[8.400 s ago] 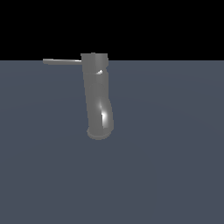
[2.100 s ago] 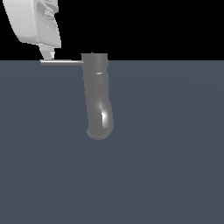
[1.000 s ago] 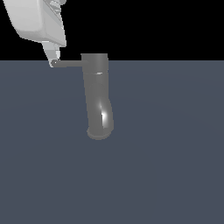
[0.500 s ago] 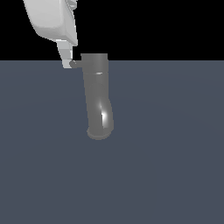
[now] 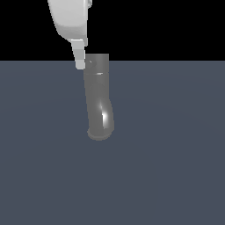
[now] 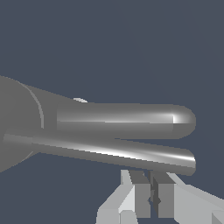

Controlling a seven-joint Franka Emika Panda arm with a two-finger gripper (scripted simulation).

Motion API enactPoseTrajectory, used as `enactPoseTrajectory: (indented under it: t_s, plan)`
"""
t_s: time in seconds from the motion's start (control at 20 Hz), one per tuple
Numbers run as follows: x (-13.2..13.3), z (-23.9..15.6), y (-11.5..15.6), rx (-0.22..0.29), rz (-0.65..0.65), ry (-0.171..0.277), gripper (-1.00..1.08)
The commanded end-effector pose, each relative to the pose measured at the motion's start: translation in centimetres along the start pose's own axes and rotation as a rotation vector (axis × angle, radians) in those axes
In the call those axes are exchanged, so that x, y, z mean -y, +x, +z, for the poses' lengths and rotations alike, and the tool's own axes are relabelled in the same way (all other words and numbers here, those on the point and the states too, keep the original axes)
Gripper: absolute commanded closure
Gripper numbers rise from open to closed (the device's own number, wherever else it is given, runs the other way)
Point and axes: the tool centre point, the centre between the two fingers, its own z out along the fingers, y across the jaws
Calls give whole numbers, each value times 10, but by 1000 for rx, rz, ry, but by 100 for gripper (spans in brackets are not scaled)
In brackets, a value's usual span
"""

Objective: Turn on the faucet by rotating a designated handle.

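Unmarked grey faucet (image 5: 99,101) and handle (image 6: 113,151); white tool (image 6: 151,197) beside it, fingers nearly together, empty.

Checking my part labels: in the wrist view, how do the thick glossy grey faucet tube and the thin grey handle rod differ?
The thick glossy grey faucet tube ends rounded; the thin straight grey handle rod ends flat-cut. The handle rod looks slimmer and overlaps the faucet tube. Both are glossy grey metal, lying almost parallel.
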Motion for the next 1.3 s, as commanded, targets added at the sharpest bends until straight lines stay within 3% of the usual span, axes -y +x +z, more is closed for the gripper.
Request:
enactPoseTrajectory:
  t_s: [0.0,0.7,0.75,0.8,1.25]
  plan:
    - [0,0,20,0,13,1,108]
    - [2,0,98,1,18,-1,108]
    - [2,0,98,1,18,-1,108]
    - [5,0,80,0,-11,-1,108]
    - [26,0,102,0,-3,-1,108]
